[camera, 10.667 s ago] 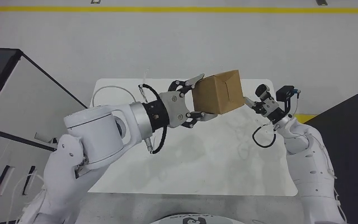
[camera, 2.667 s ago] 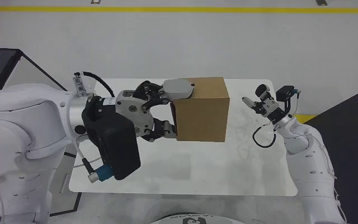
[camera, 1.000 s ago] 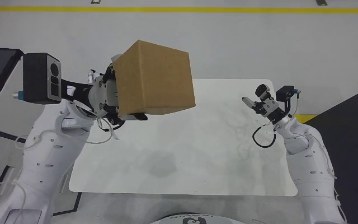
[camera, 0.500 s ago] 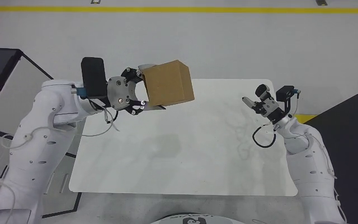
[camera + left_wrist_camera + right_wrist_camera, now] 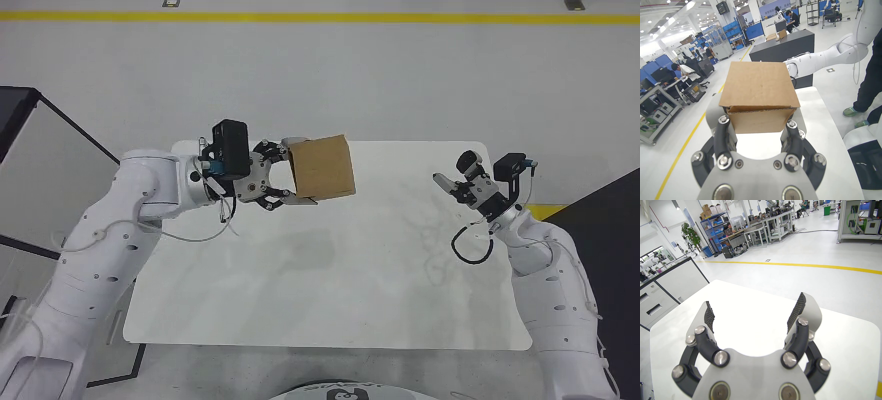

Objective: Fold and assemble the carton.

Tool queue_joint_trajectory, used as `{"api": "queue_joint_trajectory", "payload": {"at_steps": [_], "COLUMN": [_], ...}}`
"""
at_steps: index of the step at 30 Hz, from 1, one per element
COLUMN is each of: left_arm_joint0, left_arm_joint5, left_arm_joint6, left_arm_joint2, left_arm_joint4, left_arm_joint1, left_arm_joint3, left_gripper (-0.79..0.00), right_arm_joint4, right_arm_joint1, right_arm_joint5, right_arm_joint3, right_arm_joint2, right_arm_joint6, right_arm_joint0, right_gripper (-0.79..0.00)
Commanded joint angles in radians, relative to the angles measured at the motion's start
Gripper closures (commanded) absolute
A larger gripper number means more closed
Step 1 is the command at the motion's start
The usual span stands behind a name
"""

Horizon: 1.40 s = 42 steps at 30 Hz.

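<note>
The left gripper (image 5: 298,174) clamps the box-shaped carton (image 5: 322,167) by two opposite sides and holds it above the far middle part of the desk (image 5: 350,290). The right gripper (image 5: 755,308) hangs over the desk's far right edge, fingers spread wide, holding nothing.

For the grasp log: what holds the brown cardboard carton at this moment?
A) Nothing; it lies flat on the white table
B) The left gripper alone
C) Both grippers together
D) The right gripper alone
B: the brown cardboard carton sits clamped between the fingers of the left gripper, while the right gripper is open with nothing between its fingers.
</note>
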Motion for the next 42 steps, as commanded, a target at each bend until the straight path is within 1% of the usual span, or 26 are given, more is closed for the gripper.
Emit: {"api": "queue_joint_trajectory", "payload": {"at_steps": [1, 4, 6, 14, 16, 18, 21, 24, 26, 27, 31, 36, 37, 38, 39, 42], "left_arm_joint0": [-0.026, -0.059, -0.083, -0.083, -0.079, -0.079, -0.094, -0.110, -0.125, -0.134, -0.168, -0.222, -0.229, -0.236, -0.238, -0.238], "left_arm_joint5": [0.003, 0.012, 0.028, 0.028, 0.034, 0.030, 0.027, 0.020, 0.022, 0.019, 0.035, 0.035, 0.051, 0.062, 0.063, 0.063], "left_arm_joint6": [0.030, 0.074, 0.097, 0.097, 0.087, 0.058, 0.041, 0.077, 0.097, 0.119, 0.205, 0.293, 0.313, 0.337, 0.344, 0.344], "left_arm_joint2": [0.052, 0.116, 0.158, 0.158, 0.161, 0.175, 0.213, 0.264, 0.301, 0.321, 0.382, 0.447, 0.454, 0.463, 0.467, 0.467], "left_arm_joint4": [0.035, 0.073, 0.084, 0.084, 0.097, 0.121, 0.121, 0.127, 0.161, 0.174, 0.209, 0.265, 0.269, 0.274, 0.279, 0.279], "left_arm_joint1": [-0.015, -0.037, -0.054, -0.054, -0.055, -0.059, -0.072, -0.093, -0.108, -0.117, -0.153, -0.197, -0.205, -0.214, -0.217, -0.217], "left_arm_joint3": [0.054, 0.119, 0.146, 0.146, 0.112, 0.106, 0.145, 0.213, 0.282, 0.307, 0.455, 0.583, 0.612, 0.627, 0.630, 0.630], "left_gripper": [0.000, 0.000, 0.000, 0.000, 0.000, 0.000, 0.000, 0.000, 0.000, 0.000, 0.000, 0.000, 0.000, 0.000, 0.000, 0.000], "right_arm_joint4": [0.000, 0.000, 0.000, 0.000, 0.000, 0.000, 0.000, 0.000, 0.000, 0.000, 0.000, 0.000, 0.000, 0.000, 0.000, 0.000], "right_arm_joint1": [0.000, 0.000, 0.000, 0.000, 0.000, 0.000, 0.000, 0.000, 0.000, 0.000, 0.000, 0.000, 0.000, 0.000, 0.000, 0.000], "right_arm_joint5": [0.000, 0.000, 0.000, 0.000, 0.000, 0.000, 0.000, 0.000, 0.000, 0.000, 0.000, 0.000, 0.000, 0.000, 0.000, 0.000], "right_arm_joint3": [0.000, 0.000, 0.000, 0.000, 0.000, 0.000, 0.000, 0.000, 0.000, 0.000, 0.000, 0.000, 0.000, 0.000, 0.000, 0.000], "right_arm_joint2": [0.000, 0.000, 0.000, 0.000, 0.000, 0.000, 0.000, 0.000, 0.000, 0.000, 0.000, 0.000, 0.000, 0.000, 0.000, 0.000], "right_arm_joint6": [0.000, 0.000, 0.000, 0.000, 0.000, 0.000, 0.000, 0.000, 0.000, 0.000, 0.000, 0.000, 0.000, 0.000, 0.000, 0.000], "right_arm_joint0": [0.000, 0.000, 0.000, 0.000, 0.000, 0.000, 0.000, 0.000, 0.000, 0.000, 0.000, 0.000, 0.000, 0.000, 0.000, 0.000], "right_gripper": [-0.785, -0.785, -0.785, -0.785, -0.785, -0.785, -0.785, -0.785, -0.785, -0.785, -0.785, -0.785, -0.785, -0.785, -0.785, -0.785]}}
